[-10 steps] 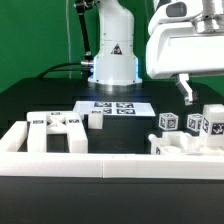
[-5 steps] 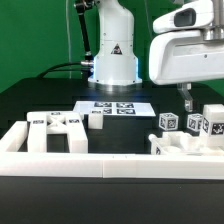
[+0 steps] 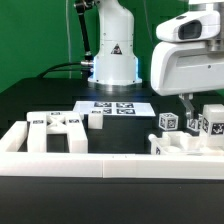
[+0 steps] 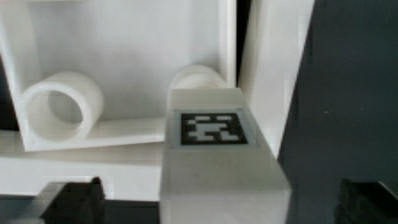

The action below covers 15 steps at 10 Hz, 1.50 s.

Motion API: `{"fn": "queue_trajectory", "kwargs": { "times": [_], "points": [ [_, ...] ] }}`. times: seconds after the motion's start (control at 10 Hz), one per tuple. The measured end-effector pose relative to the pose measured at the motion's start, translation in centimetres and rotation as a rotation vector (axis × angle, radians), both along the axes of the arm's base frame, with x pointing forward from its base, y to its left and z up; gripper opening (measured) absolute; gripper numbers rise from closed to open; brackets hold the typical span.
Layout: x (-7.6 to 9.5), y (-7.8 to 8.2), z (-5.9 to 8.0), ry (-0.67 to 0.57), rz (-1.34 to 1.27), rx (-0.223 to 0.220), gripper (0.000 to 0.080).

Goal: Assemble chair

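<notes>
The chair lies in loose white tagged pieces. In the exterior view a flat slotted panel point(image 3: 55, 128) and a small block point(image 3: 96, 119) lie at the left. Three tagged blocks point(image 3: 170, 122) point(image 3: 195, 125) point(image 3: 213, 119) stand at the right. My gripper point(image 3: 190, 108) hangs just above that right group. In the wrist view a long white block with a tag point(image 4: 217, 128) runs between my dark fingertips point(image 4: 71, 200), and the gripper point(image 4: 222, 205) is open and grips nothing. Beyond it lies a white piece with two round sockets point(image 4: 63, 105).
The marker board point(image 3: 115, 106) lies in front of the robot base point(image 3: 113, 60). A long low white border rail point(image 3: 110, 165) runs along the front, with a raised end at the exterior view's left point(image 3: 12, 140). The table top is black.
The gripper has come down slightly. Its jaws stay open. No part has moved.
</notes>
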State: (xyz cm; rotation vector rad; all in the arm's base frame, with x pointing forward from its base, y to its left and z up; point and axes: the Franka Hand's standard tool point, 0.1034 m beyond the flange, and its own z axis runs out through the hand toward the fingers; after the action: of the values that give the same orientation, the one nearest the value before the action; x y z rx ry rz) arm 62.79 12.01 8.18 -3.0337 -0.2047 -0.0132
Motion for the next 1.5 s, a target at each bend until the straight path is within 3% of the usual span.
{"fn": "queue_trajectory", "kwargs": {
  "times": [0.3, 0.5, 0.9, 1.1, 1.5],
  "points": [
    [0.0, 0.0, 0.0, 0.000, 0.000, 0.000, 0.0639],
    [0.0, 0.0, 0.0, 0.001, 0.000, 0.000, 0.0286],
    [0.0, 0.0, 0.0, 0.004, -0.029, 0.001, 0.0288],
    [0.0, 0.3, -0.1, 0.004, -0.269, 0.004, 0.0288],
    [0.1, -1.8, 0.0, -0.007, -0.660, -0.023, 0.0292]
  ]
}}
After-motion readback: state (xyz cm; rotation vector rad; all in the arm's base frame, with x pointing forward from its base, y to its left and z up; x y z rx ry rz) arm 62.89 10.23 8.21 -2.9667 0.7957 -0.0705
